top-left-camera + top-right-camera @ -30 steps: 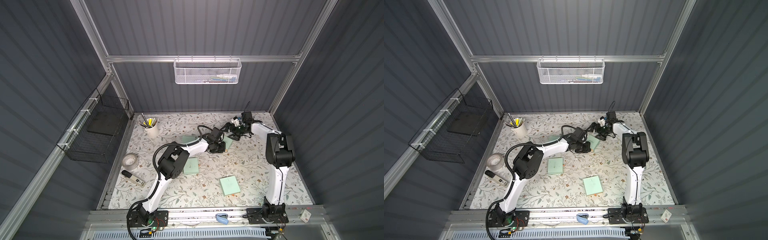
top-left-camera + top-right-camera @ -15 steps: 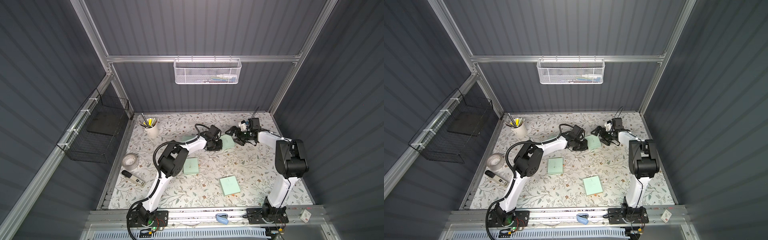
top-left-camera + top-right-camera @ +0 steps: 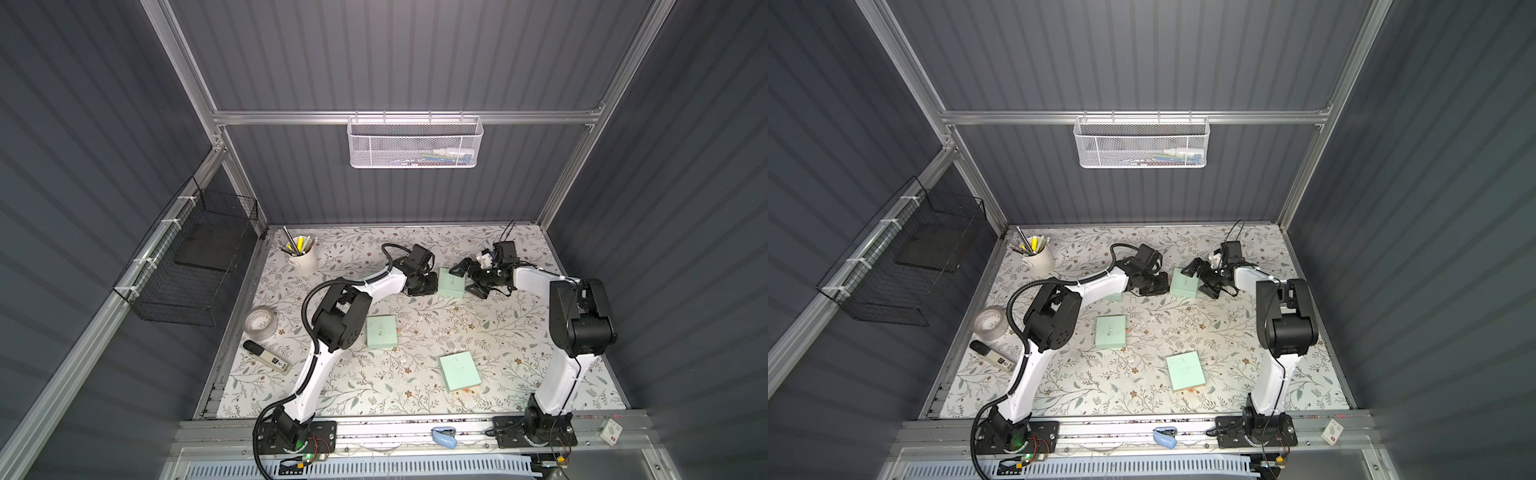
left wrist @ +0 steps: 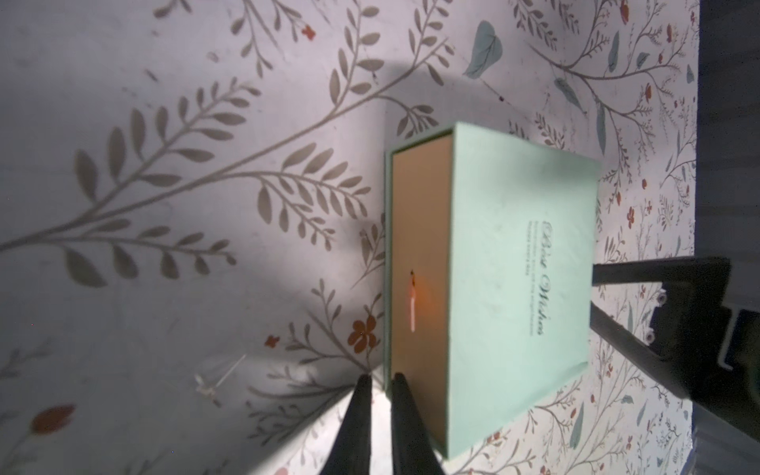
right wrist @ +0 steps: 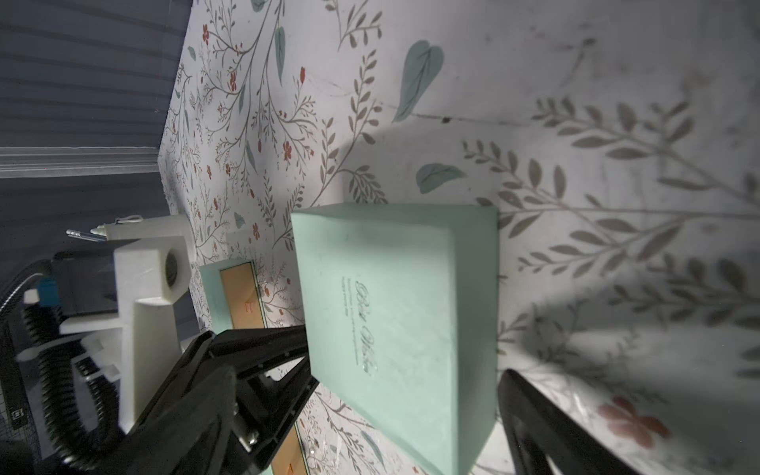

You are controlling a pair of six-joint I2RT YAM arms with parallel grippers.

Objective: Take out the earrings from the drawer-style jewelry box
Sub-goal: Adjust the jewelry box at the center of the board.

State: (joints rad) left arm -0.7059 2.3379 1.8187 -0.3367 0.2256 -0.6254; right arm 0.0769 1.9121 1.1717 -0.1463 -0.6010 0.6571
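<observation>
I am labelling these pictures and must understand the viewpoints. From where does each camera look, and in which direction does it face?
Top views: high above the front edge, looking down at the table; both arms show whole, in both top views.
Left wrist: on the left arm, looking low along the left gripper at the mint box drawer end; the right gripper's fingers show beyond.
Right wrist: on the right arm, facing the same mint box from the opposite side, straddled by the right gripper.
Shared: all views show this box.

I see a mint-green cardboard jewelry box (image 4: 514, 263) with a tan drawer front (image 4: 419, 230). My table's white mat (image 3: 478, 332) carries grey-green leaves and red flowers.
</observation>
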